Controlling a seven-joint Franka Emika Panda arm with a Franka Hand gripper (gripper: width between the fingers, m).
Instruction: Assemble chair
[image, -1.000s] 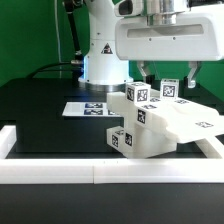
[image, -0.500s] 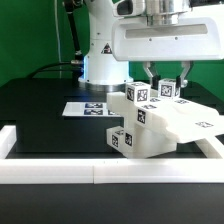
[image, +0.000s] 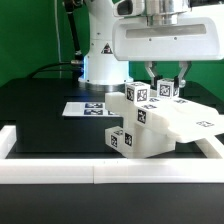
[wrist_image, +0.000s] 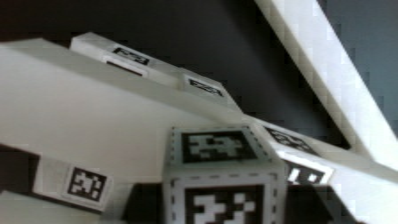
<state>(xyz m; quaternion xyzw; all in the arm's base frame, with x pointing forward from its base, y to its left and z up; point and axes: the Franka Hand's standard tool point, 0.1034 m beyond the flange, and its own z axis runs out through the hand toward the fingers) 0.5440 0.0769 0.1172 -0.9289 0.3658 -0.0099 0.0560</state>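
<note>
Exterior view: we face the chair (image: 155, 120) low, from beyond the front rail (image: 110, 172). Wrist view: close above the same chair (wrist_image: 196, 150).

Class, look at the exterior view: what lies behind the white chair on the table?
Behind the chair lie the marker board, partly hidden by the chair, and the robot's base. The gripper hangs over its top.

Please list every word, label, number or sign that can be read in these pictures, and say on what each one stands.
No words, brands or numbers can be read in either view.
Chair: black-and-white square tags only, patterns and not letters.
Marker board: the same kind of tags, too small to read.
Arm: a small dark mark on its white base, too small to read.
</note>
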